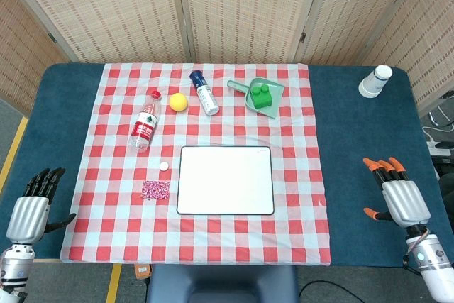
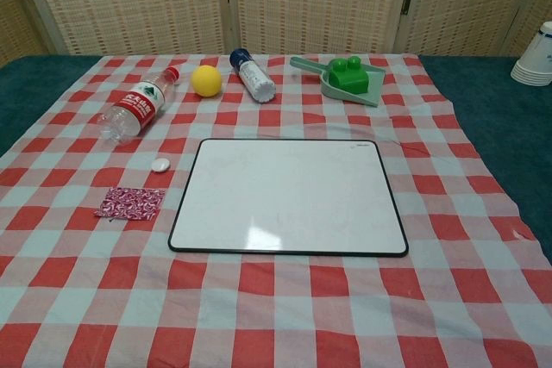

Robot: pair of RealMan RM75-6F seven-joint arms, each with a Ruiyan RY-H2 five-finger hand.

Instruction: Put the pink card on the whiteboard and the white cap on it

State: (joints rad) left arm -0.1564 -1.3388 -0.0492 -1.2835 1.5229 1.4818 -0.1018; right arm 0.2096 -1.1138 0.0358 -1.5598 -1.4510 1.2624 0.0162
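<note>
The pink patterned card point(image 1: 155, 189) point(image 2: 129, 202) lies flat on the checked cloth just left of the whiteboard point(image 1: 225, 179) point(image 2: 289, 196). The small white cap point(image 1: 164, 166) point(image 2: 160, 164) sits on the cloth a little beyond the card, also left of the board. The board's surface is bare. My left hand point(image 1: 32, 207) hovers open at the table's near left corner, far from the card. At the near right edge my right hand point(image 1: 397, 193) is open with fingers spread. Neither hand shows in the chest view.
Beyond the board lie a clear water bottle point(image 1: 145, 126) point(image 2: 135, 109), a yellow ball point(image 1: 178, 101) point(image 2: 206, 80), a blue-capped bottle point(image 1: 204, 92) point(image 2: 253, 77) and a green dustpan point(image 1: 252, 94) point(image 2: 321, 75) holding a green block point(image 1: 263, 96) point(image 2: 348, 74). Stacked white cups point(image 1: 375, 81) point(image 2: 536, 56) stand far right.
</note>
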